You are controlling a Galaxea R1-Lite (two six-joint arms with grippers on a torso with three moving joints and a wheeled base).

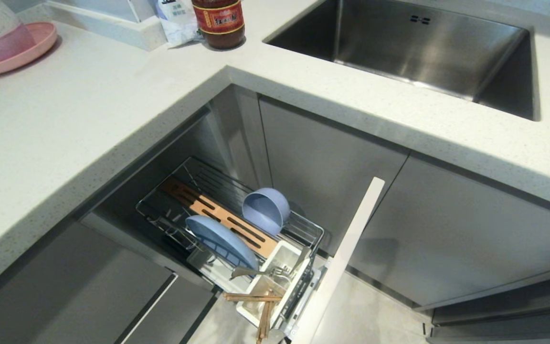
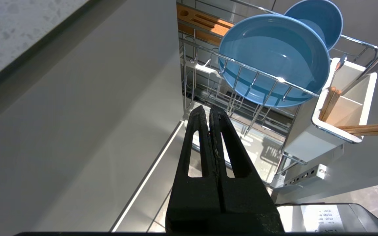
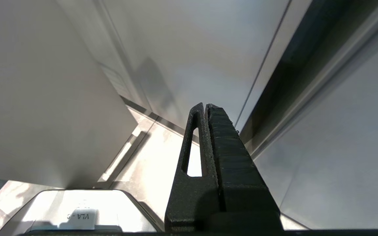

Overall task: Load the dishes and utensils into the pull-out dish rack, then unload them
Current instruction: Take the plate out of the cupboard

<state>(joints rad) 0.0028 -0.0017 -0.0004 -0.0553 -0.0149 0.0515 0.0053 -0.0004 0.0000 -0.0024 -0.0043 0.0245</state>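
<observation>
Already the wide light-blue plastic plate (image 2: 274, 59) stands on edge between chrome wire rack (image 1: 303, 229) prongs to drain; left gripper (image 2: 210, 109) clenched, empty, below it.

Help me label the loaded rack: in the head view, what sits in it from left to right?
Slotted wooden strip → blue plate → blue bowl → white utensil box, holding the fork and chopsticks.

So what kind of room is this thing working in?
Most likely a home kitchen: a stainless sink set into a pale speckled countertop, grey cabinet fronts below, and a pull-out dish rack holding a blue plate and bowl.
</observation>
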